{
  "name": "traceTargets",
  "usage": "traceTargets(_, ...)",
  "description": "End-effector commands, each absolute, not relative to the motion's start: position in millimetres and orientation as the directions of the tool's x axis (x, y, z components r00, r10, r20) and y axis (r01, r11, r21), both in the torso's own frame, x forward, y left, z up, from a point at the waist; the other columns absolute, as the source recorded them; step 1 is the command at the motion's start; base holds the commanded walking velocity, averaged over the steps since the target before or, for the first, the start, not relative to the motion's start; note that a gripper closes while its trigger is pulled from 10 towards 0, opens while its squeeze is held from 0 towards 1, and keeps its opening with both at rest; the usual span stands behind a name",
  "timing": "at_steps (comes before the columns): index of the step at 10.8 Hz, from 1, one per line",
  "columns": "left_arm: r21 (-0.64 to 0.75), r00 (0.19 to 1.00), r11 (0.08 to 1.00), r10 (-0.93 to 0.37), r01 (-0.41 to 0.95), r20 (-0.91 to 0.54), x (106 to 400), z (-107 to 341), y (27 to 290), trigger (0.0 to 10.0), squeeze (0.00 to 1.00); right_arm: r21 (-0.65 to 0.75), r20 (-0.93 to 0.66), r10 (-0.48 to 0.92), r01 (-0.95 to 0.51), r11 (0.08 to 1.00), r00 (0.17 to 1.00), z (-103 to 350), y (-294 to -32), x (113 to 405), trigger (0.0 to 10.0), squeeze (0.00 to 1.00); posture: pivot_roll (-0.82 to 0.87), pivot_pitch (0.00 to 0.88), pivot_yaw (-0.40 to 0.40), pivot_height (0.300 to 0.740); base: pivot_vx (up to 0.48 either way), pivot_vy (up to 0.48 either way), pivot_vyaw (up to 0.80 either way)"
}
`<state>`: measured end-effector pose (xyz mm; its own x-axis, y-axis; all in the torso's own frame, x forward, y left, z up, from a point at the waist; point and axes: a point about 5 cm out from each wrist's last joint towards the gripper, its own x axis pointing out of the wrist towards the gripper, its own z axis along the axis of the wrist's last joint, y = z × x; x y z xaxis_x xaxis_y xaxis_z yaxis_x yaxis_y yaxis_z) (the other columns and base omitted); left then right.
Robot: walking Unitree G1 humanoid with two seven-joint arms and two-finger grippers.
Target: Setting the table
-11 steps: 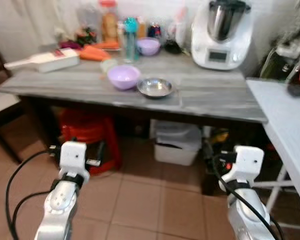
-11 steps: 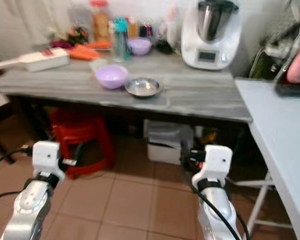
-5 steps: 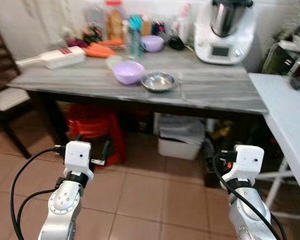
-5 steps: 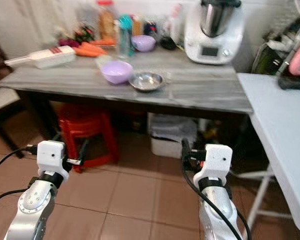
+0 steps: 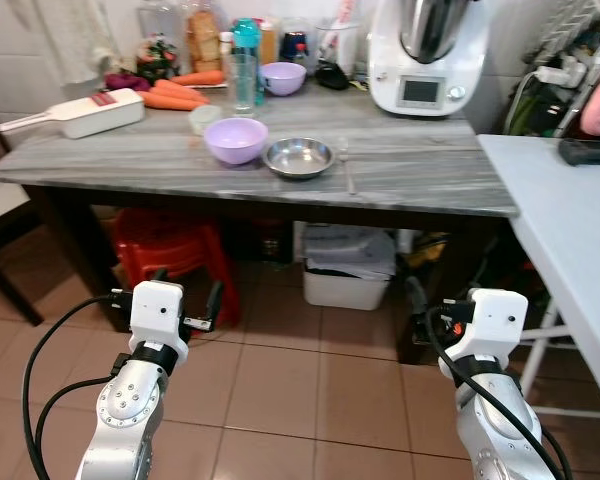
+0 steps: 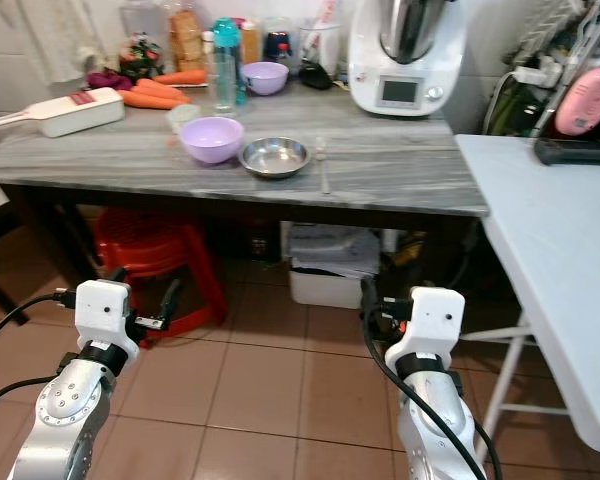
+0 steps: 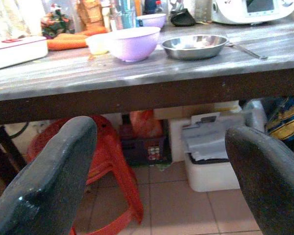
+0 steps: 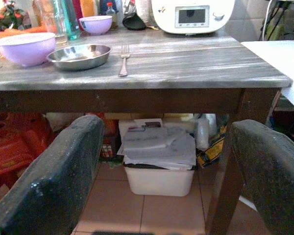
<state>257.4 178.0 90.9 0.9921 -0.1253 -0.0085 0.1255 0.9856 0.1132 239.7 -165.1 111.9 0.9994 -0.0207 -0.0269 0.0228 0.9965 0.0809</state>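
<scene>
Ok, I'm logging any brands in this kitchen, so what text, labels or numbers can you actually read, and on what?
None can be read.
White kitchen machine: its lit display shows marks, too blurred to read.
White slicer: red label, too small to read.
Bottles and jars at the back of the grey table: labels too small and blurred.
White box under the table: a printed sheet, unreadable.

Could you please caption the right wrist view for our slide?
Open right hand faces a grey table holding a steel bowl, fork and purple bowl.
</scene>
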Motion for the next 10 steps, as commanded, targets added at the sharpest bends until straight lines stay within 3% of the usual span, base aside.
traceTargets(1, 0.11, 0.991, 0.985, -0.135, 0.135, -0.004, 258.7, 93.7, 176.5, 10.0, 0.0, 0.09, -0.012, -0.024, 0.025, 0.996, 1.0, 114.6, -168.1, 239.6, 10.0, 0.0, 0.01, 0.0, -0.001, 0.74, 0.0, -0.341, 0.0)
traceTargets(10, 0.107, 0.988, 0.982, -0.154, 0.155, -0.015, 259.8, 92.4, 174.6, 10.0, 0.0, 0.118, -0.036, -0.03, 0.034, 0.992, 0.999, 110.9, -170.0, 236.4, 10.0, 0.0, 0.0, 0.0, 0.007, 0.74, 0.0, -0.344, 0.0)
